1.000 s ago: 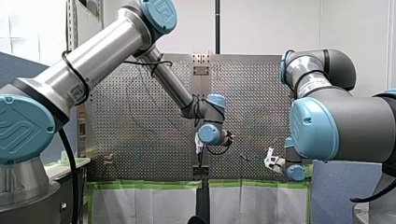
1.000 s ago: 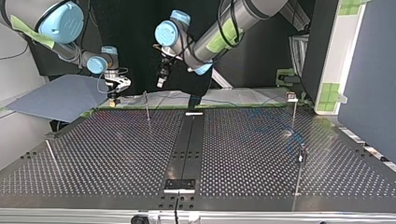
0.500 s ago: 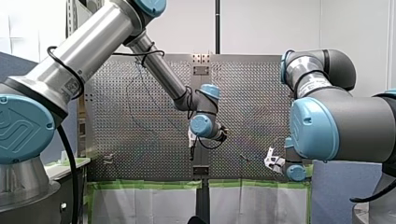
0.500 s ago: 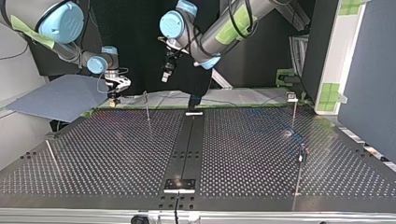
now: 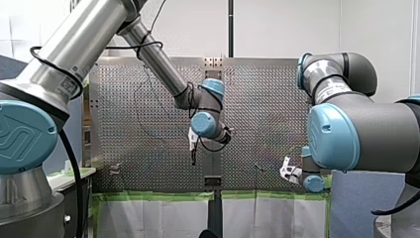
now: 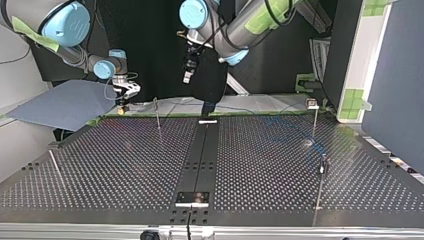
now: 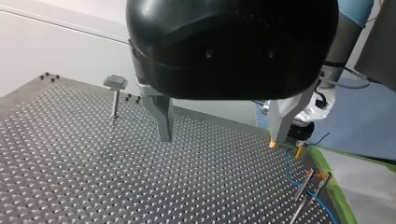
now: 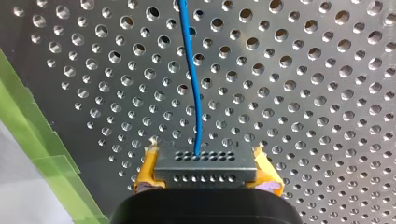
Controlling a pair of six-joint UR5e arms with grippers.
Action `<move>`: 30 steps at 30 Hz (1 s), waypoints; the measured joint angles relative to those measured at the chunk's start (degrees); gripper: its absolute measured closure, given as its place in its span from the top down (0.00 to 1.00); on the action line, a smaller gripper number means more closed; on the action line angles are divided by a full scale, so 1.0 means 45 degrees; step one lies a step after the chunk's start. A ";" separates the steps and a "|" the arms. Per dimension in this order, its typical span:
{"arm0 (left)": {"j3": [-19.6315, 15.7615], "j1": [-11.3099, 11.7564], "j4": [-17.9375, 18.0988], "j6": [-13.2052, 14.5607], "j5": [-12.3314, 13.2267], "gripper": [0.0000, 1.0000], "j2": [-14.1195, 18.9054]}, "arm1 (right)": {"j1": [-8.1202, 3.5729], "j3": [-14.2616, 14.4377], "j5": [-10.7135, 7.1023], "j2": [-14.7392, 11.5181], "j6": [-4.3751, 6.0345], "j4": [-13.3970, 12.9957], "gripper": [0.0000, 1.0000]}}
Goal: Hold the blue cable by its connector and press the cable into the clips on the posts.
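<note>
My right gripper point(image 8: 206, 173) has yellow pads shut on a dark multi-hole connector point(image 8: 205, 161). The blue cable point(image 8: 193, 84) runs from the connector out over the perforated table point(image 8: 303, 93). In the top view my right gripper point(image 6: 122, 102) hangs low at the table's far left edge. My left gripper point(image 7: 222, 135) is open with nothing between its metal fingers, well above the table point(image 7: 93, 177). In the top view my left gripper point(image 6: 188, 75) is near the far middle. Thin posts point(image 6: 157, 114) point(image 6: 315, 120) point(image 6: 321, 175) stand on the plate. The cable point(image 7: 292, 175) passes close by two posts point(image 7: 306, 186).
A clip-topped post point(image 7: 115, 93) stands ahead of my left gripper. Green tape point(image 8: 28, 107) lines the table edge near the connector. A blue-grey sheet point(image 6: 60, 105) lies beyond the top view's far left corner, and a white frame point(image 6: 360, 60) stands at its right.
My left arm has lifted and swung, its gripper moving left and up in the front view, right and up in the top view. My right arm has stayed still.
</note>
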 joint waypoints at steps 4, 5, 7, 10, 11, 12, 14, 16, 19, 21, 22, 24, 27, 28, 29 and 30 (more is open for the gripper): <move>-0.0449 0.0010 0.0040 -0.0180 -0.0023 1.00 0.0450 | 0.0001 0.0001 0.0001 0.0001 -0.0001 0.0040 0.00; -0.0537 0.0008 0.0048 -0.0194 -0.0031 1.00 0.0539 | 0.0001 0.0002 0.0000 0.0001 -0.0001 0.0056 0.00; -0.0760 -0.0003 0.0056 -0.0213 -0.0049 1.00 0.0760 | 0.0001 0.0002 0.0000 0.0001 0.0000 0.0080 0.00; -0.1108 0.0009 0.0072 -0.0227 -0.0047 1.00 0.1110 | 0.0000 0.0002 0.0001 0.0000 0.0000 0.0127 0.00; -0.1210 0.0017 0.0087 -0.0238 -0.0039 1.00 0.1210 | 0.0000 0.0002 0.0000 0.0001 0.0000 0.0141 0.00; -0.1307 0.0023 0.0113 -0.0258 -0.0027 1.00 0.1309 | 0.0000 0.0002 0.0000 0.0000 -0.0001 0.0155 0.00; -0.1554 0.0033 0.0253 -0.0328 0.0043 1.00 0.1556 | 0.0000 0.0001 0.0000 0.0001 0.0000 0.0170 0.00; -0.1787 0.0036 0.0438 -0.0430 0.0132 1.00 0.1791 | 0.0000 0.0001 0.0000 0.0001 -0.0006 0.0182 0.00; -0.2104 0.0042 0.0734 -0.0606 0.0225 1.00 0.2107 | 0.0005 0.0000 0.0001 0.0000 -0.0014 0.0190 0.00; -0.2306 0.0050 0.0925 -0.0695 0.0253 1.00 0.2309 | 0.0014 0.0000 0.0000 0.0001 -0.0017 0.0192 0.00; -0.2435 0.0054 0.1056 -0.0745 0.0262 1.00 0.2436 | 0.0017 0.0001 0.0001 0.0000 -0.0018 0.0194 0.00; -0.2614 0.0056 0.1234 -0.0815 0.0260 1.00 0.2618 | 0.0029 0.0001 0.0002 0.0001 -0.0012 0.0193 0.00; -0.2910 0.0058 0.1532 -0.0891 0.0254 1.00 0.2913 | 0.0042 0.0002 0.0008 0.0001 -0.0005 0.0183 0.00; -0.3024 0.0059 0.1643 -0.0899 0.0255 1.00 0.3029 | 0.0046 0.0002 0.0008 0.0000 -0.0004 0.0182 0.00; -0.3117 0.0059 0.1732 -0.0899 0.0256 1.00 0.3119 | 0.0050 0.0001 0.0008 0.0000 -0.0003 0.0183 0.00; -0.3210 0.0060 0.1826 -0.0897 0.0256 1.00 0.3211 | 0.0053 0.0001 0.0012 0.0001 -0.0001 0.0186 0.00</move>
